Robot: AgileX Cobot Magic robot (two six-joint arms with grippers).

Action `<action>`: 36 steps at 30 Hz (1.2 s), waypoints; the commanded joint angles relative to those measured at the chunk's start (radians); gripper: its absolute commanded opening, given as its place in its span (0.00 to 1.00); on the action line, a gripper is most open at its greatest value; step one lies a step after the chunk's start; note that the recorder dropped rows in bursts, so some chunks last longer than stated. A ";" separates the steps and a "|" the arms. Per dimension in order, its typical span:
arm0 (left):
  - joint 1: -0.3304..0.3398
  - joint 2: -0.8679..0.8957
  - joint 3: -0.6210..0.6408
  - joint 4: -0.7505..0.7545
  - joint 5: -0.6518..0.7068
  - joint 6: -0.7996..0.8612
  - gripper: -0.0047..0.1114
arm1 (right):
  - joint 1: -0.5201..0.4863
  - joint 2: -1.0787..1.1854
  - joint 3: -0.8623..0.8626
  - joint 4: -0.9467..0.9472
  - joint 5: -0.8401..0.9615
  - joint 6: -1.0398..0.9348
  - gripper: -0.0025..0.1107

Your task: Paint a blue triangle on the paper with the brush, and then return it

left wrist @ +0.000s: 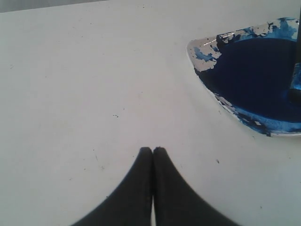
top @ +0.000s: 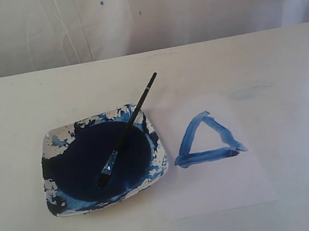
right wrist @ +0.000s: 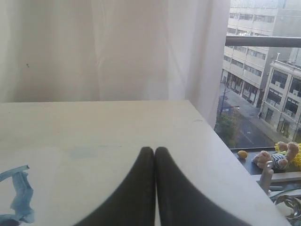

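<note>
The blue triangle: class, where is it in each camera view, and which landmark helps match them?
Exterior view: the blue triangle lies on the paper, right of the paint dish.
Left wrist view: not in it.
Right wrist view: only part of it shows, cut off by the picture's edge.
Shared landmark: the faint bluish smudge on the table beyond it.

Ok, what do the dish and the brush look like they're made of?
Dish: probably glazed ceramic or hard plastic; its white rim shows small glossy highlights. Brush: thin black handle, likely painted wood or plastic; the silvery ferrule looks like metal; bristle type can't be told.
</note>
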 commanded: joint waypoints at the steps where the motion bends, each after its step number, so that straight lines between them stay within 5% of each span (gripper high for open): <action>1: 0.004 -0.005 0.004 -0.010 0.003 0.007 0.04 | -0.009 -0.006 0.003 0.049 0.062 -0.065 0.02; 7: 0.004 -0.005 0.004 -0.010 0.003 0.007 0.04 | -0.009 -0.006 0.003 0.051 0.217 -0.022 0.02; 36: 0.004 -0.005 0.004 -0.010 0.003 0.007 0.04 | -0.009 -0.006 0.003 0.049 0.244 -0.012 0.02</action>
